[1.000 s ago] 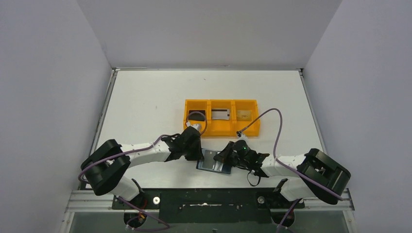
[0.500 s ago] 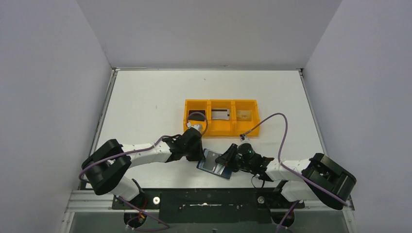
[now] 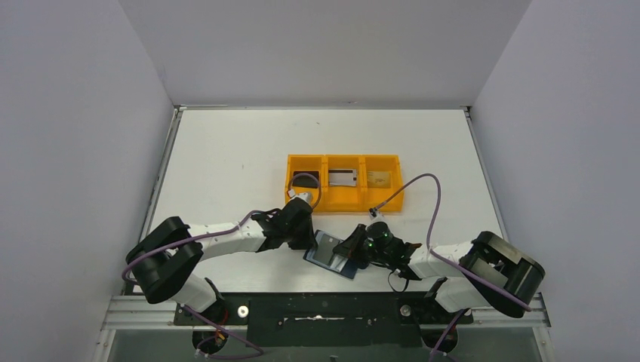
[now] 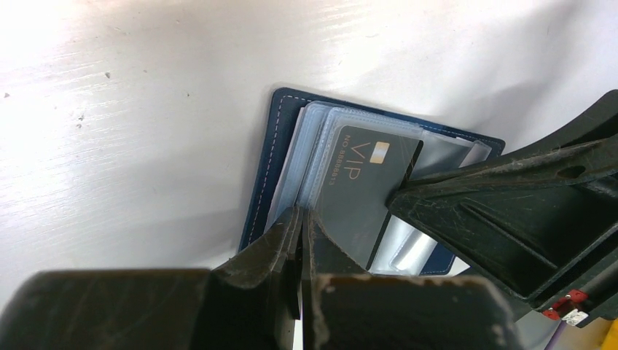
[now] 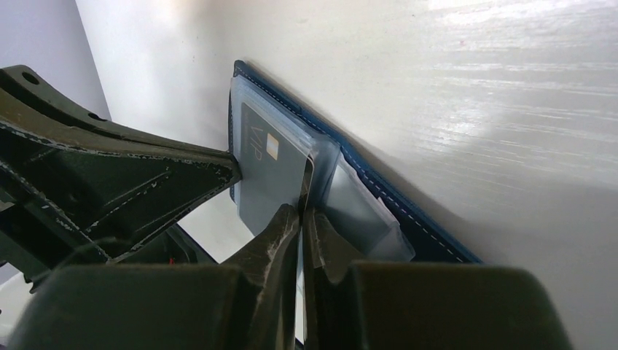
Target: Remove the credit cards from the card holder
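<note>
One white, scuffed table (image 3: 226, 166) | orange three-bay plastic tray (image 3: 343, 202) mid-table, silver card (image 3: 343, 177) and tan card (image 3: 380, 179) inside | navy stitched card holder (image 4: 262, 175) open flat at near edge, clear sleeves fanned | left pincer (image 4: 300, 219) closed tight at sleeve edge | right pincer (image 5: 301, 215) pinching dark glossy VIP card (image 4: 357, 182), partly sleeved

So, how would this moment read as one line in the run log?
card holder: open on table | VIP card: in its sleeve | left gripper: shut at sleeve edge | right gripper: shut at card edge
</note>
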### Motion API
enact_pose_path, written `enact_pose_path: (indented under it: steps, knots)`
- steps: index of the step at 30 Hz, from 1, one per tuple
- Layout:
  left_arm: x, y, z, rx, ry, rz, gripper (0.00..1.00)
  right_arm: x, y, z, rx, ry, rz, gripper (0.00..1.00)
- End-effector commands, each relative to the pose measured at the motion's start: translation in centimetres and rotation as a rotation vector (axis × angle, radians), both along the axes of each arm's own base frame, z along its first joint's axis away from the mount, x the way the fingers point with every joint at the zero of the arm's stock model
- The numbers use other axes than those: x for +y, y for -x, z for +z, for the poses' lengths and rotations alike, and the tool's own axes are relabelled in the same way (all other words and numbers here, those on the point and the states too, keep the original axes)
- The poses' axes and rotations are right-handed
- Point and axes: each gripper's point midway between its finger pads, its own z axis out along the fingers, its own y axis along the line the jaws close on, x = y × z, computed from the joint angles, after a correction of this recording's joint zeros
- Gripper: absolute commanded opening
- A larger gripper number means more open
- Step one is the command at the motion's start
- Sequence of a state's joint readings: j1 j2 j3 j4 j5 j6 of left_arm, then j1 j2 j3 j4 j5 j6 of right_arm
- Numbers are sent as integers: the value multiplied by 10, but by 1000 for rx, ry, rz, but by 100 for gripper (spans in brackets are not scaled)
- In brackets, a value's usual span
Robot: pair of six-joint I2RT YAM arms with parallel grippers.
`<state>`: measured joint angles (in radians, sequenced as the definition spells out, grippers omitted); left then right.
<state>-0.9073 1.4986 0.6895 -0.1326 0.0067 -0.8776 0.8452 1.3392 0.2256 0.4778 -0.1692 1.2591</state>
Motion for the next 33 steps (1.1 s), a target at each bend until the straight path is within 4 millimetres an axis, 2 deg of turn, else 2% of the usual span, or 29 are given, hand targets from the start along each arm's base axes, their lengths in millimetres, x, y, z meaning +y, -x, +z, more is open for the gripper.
enact_pose_path:
  steps: [1, 13, 21, 24, 27, 33]
  knots:
    - [19, 9, -20, 32, -84, 16, 0, 23, 1, 34, -91, -116, 87, 1]
    - [25, 8, -21, 29, -108, 47, 0, 4, 4, 34, -73, -142, 63, 3]
    - [27, 9, -21, 30, -113, 47, 0, 0, 5, 24, -41, -96, 67, 4]
    - [25, 6, -12, 10, -97, 45, 0, -3, 2, 21, -37, -50, 63, 5]
    - [22, 1, 8, -49, -81, 54, 0, 0, -1, 20, -54, -17, 101, 5]
    - [23, -1, 35, -161, 9, 107, 25, 22, -15, 23, -133, 88, 279, 5]
